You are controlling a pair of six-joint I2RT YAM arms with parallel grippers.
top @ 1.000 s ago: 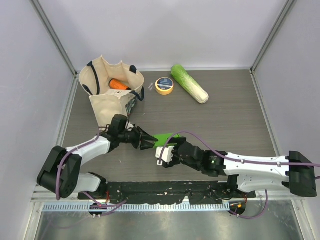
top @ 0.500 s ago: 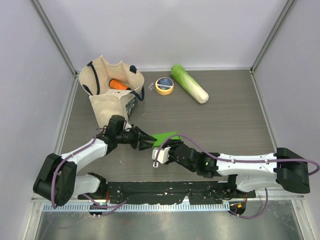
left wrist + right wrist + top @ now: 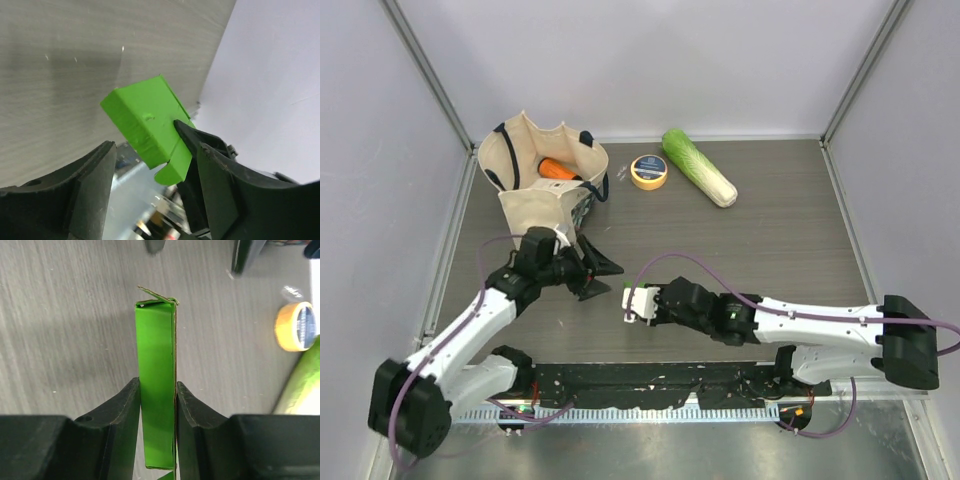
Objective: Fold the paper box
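The paper box (image 3: 156,390) is a bright green, opened-up card box with a small flap at its far end, standing on edge over the table. My right gripper (image 3: 157,405) is shut on it, one finger on each broad face. From above, only a green sliver of the paper box (image 3: 626,289) shows at the right gripper (image 3: 634,300). In the left wrist view the paper box (image 3: 145,120) sits just beyond my left gripper (image 3: 155,155), which is open and touches nothing. The left gripper (image 3: 605,275) stands a little to the left of the box.
A cream tote bag (image 3: 542,185) holding an orange carrot (image 3: 557,168) stands at the back left, just behind the left gripper. A yellow tape roll (image 3: 649,171) and a long pale-green cabbage (image 3: 700,168) lie at the back. Walls close in on both sides.
My left gripper has let go of the paper box, opened and drawn back to the left. My right gripper has closed on the box and now holds it alone.
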